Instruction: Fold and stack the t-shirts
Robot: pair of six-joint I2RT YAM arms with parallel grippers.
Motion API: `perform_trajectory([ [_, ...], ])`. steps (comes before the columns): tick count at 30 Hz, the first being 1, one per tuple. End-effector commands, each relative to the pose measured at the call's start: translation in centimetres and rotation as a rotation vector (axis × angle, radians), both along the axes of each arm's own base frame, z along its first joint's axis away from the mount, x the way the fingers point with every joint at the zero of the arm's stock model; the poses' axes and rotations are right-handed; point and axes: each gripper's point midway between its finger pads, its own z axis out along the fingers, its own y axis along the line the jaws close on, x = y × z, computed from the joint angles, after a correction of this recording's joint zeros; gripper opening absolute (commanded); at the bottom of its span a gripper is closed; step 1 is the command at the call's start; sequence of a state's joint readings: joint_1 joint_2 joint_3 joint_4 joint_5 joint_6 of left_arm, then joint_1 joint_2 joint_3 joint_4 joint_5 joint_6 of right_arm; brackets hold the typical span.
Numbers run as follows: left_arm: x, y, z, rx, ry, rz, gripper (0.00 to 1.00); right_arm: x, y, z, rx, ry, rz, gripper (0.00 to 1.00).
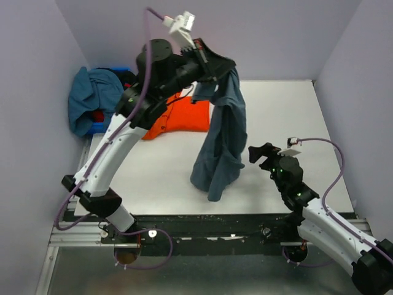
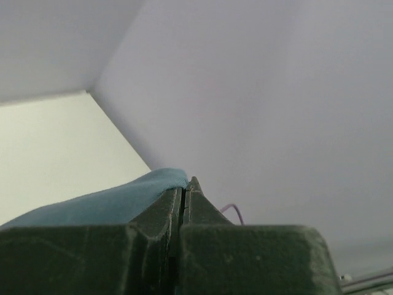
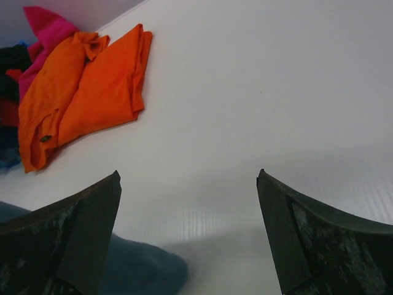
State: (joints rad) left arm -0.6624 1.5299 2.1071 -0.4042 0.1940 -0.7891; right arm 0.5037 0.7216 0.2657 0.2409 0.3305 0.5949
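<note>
Your right arm (image 1: 331,224) reaches in from 5 o'clock at the near edge of the table (image 1: 288,110); its right gripper (image 1: 261,152) hovers low over bare tabletop at about 4 o'clock, jaws spread wide with nothing between them; in its wrist view the two dark fingers (image 3: 73,227) stand well apart.

Just beside that gripper, at its 9 o'clock, the slate blue-grey t-shirt (image 1: 221,135) hangs in a long drape through the middle of the table; its lower end reaches the tabletop, and a rounded bit of its hem shows at 7 o'clock in the right wrist view.

Farther back, the orange-red t-shirt (image 1: 181,117) lies folded flat at 11 o'clock, partly behind your left arm (image 1: 116,147).

Above it, at 12 o'clock, your left gripper (image 1: 212,61) is raised high, jaws pinched closed on the top edge of the slate blue-grey t-shirt; the left wrist view shows cloth caught between the closed fingers (image 2: 166,215).

Farthest off, at 10 o'clock, a teal t-shirt (image 1: 92,92) is heaped on a blue bin (image 1: 95,128); a magenta pink t-shirt (image 3: 46,31) shows there too.
</note>
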Motion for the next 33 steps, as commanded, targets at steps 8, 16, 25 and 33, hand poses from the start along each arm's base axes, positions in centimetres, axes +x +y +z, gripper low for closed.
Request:
perform_trajectory([
  [8,6.1,1.0,-13.2,0.614,0.146,0.374,0.99,-1.3,-3.6,0.4,0.026,-0.073,-0.152,1.00],
  [16,14.7,15.5,-24.2,1.061,0.338,0.779,0.99,-0.7,-2.0,-0.2,0.016,-0.032,-0.089,1.00],
  [25,22.5,21.4,-30.1,1.164,0.452,0.844,0.99,-0.9,-1.0,-0.8,0.024,-0.028,-0.031,0.99],
  [33,27.0,24.5,-37.1,1.137,0.562,0.815,0.99,-0.9,-0.9,-0.9,0.026,-0.027,-0.025,0.99],
])
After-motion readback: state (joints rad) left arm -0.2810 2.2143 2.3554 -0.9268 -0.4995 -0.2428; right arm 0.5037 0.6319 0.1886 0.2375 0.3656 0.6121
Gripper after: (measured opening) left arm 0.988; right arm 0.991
